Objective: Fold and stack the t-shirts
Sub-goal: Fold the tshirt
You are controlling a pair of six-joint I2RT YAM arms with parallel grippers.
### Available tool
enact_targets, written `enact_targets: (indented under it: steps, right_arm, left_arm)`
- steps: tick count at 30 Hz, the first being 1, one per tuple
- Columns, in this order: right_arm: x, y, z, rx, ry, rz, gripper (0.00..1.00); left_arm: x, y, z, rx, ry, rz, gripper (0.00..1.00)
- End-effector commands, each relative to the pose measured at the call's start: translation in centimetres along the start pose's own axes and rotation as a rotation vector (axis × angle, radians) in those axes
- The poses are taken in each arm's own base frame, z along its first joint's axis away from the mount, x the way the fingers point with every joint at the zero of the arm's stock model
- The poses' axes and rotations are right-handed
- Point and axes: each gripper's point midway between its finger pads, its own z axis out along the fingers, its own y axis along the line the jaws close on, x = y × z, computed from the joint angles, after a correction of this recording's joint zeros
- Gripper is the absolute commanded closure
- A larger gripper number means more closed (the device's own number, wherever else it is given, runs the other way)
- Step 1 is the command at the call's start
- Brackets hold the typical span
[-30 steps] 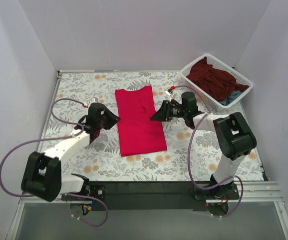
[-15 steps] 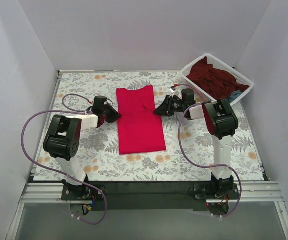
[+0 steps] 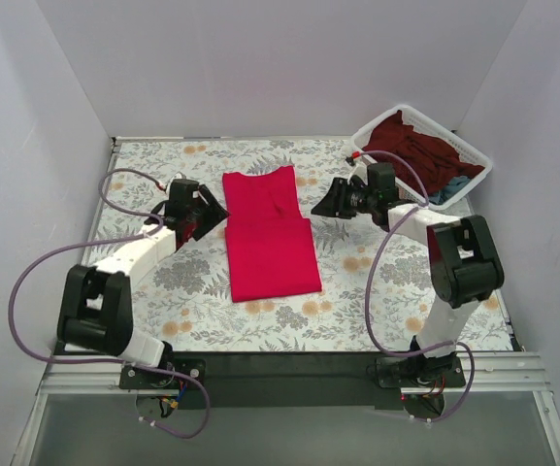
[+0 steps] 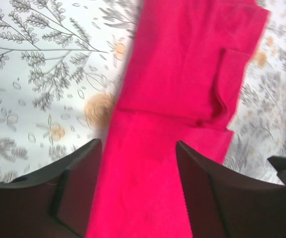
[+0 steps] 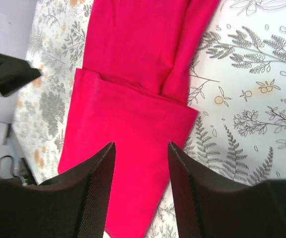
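A crimson-red t-shirt (image 3: 268,233) lies flat in the middle of the floral table, folded into a long strip with its near part slightly wider. It fills the left wrist view (image 4: 177,104) and the right wrist view (image 5: 133,94). My left gripper (image 3: 219,215) is open and empty, just off the shirt's left edge. My right gripper (image 3: 320,207) is open and empty, just off the shirt's right edge. A dark maroon shirt (image 3: 411,150) and a teal-blue one (image 3: 457,184) lie in the basket.
A white mesh basket (image 3: 396,190) stands at the back right, close behind my right arm. White walls enclose the table on three sides. Purple cables loop from both arms.
Both arms swung: the left gripper moved slightly away from the shirt and farther back, the right gripper moved right and back. The shirt stayed in place.
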Motion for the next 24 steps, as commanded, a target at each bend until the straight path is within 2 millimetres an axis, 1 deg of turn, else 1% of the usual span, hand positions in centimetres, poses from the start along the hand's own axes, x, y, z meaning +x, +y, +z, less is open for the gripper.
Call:
enact_targets:
  steps: [1,2,3,4,5,6,7,8,9,10,11,12,13,14,16,19,20,21,24]
  right_arm:
    - [1.1,0.0,-2.6,0.205,0.031,-0.154,0.46]
    - [2.8,0.7,-3.5,0.247,0.078,-0.154,0.44]
    - [3.5,0.0,-4.1,0.318,0.087,-0.160,0.40]
    - [4.3,0.0,-4.5,0.345,0.106,-0.167,0.38]
    - [6.3,0.8,-5.2,0.368,0.158,-0.178,0.36]
    - [6.8,0.4,-5.8,0.435,0.166,-0.198,0.33]
    - [7.7,0.5,-6.1,0.465,0.187,-0.209,0.32]
    - [9.5,1.5,-6.4,0.479,0.236,-0.227,0.32]
    - [10.1,1.3,-6.8,0.517,0.247,-0.240,0.31]
    - [11.4,2.2,-6.7,0.513,0.276,-0.257,0.31]
    - [12.0,2.4,-6.8,0.521,0.289,-0.254,0.31]
    - [13.0,2.2,-7.1,0.543,0.317,-0.250,0.31]
    - [13.8,2.7,-7.0,0.537,0.333,-0.260,0.32]
    - [14.2,2.8,-6.9,0.537,0.342,-0.255,0.33]
    - [15.5,3.0,-6.7,0.539,0.377,-0.259,0.36]
    - [16.6,3.3,-6.5,0.546,0.406,-0.260,0.38]
    - [17.0,3.1,-6.4,0.550,0.418,-0.258,0.39]
    - [16.9,2.7,-6.5,0.582,0.411,-0.270,0.39]
    - [17.4,2.3,-6.3,0.604,0.426,-0.272,0.40]
  left_arm:
    - [-0.3,-0.7,-5.1,-0.037,-0.066,0.129,0.38]
    - [0.5,0.3,-5.9,-0.077,-0.051,0.147,0.36]
    - [1.8,-0.6,-7.0,-0.052,-0.041,0.180,0.32]
    - [3.2,-0.1,-7.7,-0.071,-0.011,0.204,0.29]
    - [4.9,-0.2,-8.5,-0.071,0.006,0.243,0.25]
    - [6.2,0.5,-9.0,-0.096,0.038,0.246,0.25]
    - [7.3,0.8,-9.3,-0.101,0.063,0.257,0.24]
    - [9.0,1.0,-9.7,-0.100,0.099,0.279,0.24]
    - [10.1,1.5,-9.9,-0.113,0.120,0.273,0.24]
    - [10.9,2.0,-10.2,-0.131,0.139,0.277,0.24]
    - [12.3,2.5,-10.5,-0.139,0.161,0.305,0.24]
    - [12.7,2.9,-10.7,-0.155,0.158,0.315,0.24]
    - [13.1,3.3,-10.9,-0.176,0.161,0.307,0.23]
    - [13.7,3.5,-11.0,-0.181,0.167,0.323,0.23]
    - [14.1,3.9,-11.0,-0.200,0.169,0.322,0.23]
    - [14.7,4.3,-10.9,-0.215,0.179,0.331,0.25]
    - [14.9,4.5,-10.8,-0.223,0.181,0.334,0.25]
    - [15.0,4.6,-10.7,-0.226,0.181,0.331,0.25]
    - [15.3,5.0,-10.5,-0.242,0.182,0.334,0.26]
